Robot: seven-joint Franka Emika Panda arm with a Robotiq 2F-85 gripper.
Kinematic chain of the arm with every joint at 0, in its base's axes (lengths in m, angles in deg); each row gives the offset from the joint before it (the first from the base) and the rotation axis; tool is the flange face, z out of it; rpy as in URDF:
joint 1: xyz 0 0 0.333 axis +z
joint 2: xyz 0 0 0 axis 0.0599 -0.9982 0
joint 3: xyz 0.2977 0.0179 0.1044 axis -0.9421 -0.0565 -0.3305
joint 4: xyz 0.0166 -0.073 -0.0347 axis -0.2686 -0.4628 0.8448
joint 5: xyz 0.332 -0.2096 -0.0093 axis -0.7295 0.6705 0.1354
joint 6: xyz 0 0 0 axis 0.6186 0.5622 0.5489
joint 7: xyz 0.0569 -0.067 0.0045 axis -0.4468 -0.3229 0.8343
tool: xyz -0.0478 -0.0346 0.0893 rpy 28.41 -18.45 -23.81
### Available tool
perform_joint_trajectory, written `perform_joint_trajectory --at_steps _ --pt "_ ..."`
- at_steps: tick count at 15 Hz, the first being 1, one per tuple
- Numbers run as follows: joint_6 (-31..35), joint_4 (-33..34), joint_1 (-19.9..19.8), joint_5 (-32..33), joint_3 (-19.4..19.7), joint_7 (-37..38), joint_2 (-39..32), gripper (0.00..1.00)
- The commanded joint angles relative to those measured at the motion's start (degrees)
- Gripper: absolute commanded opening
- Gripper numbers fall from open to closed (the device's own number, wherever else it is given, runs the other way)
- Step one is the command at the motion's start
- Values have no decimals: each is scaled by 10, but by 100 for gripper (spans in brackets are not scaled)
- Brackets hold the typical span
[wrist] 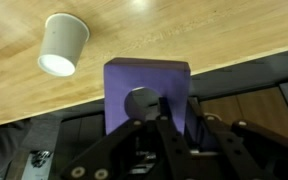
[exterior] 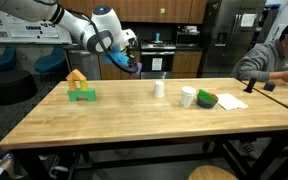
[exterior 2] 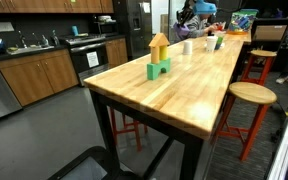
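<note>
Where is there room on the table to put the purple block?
Bare wood lies between the block tower and the white cup, and along the near edge of the table. Crowded around the green bowl. The end effector holds the purple block.

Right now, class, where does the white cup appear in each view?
Exterior view: the cup stands mid-table, right of the toy blocks.
Exterior view: the cup is small, far down the table, beyond the toy blocks.
Wrist view: the cup is upper left, up and left of the purple block that the gripper holds.
Shared landmark: the wooden table.
</note>
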Motion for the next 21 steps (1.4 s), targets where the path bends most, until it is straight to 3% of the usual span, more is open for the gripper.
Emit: perform_joint_trajectory --at_steps 1,3,6,10,16,21 --pt "65 -73 23 87 32 82 56 5" --pt "71 -95 26 123 41 106 70 5" --pt "60 -127 16 109 30 79 88 5" --pt "116 -187 26 122 30 132 115 5" --pt "231 -259 68 200 32 337 107 5" --pt "245 -292 114 262 63 444 80 5"
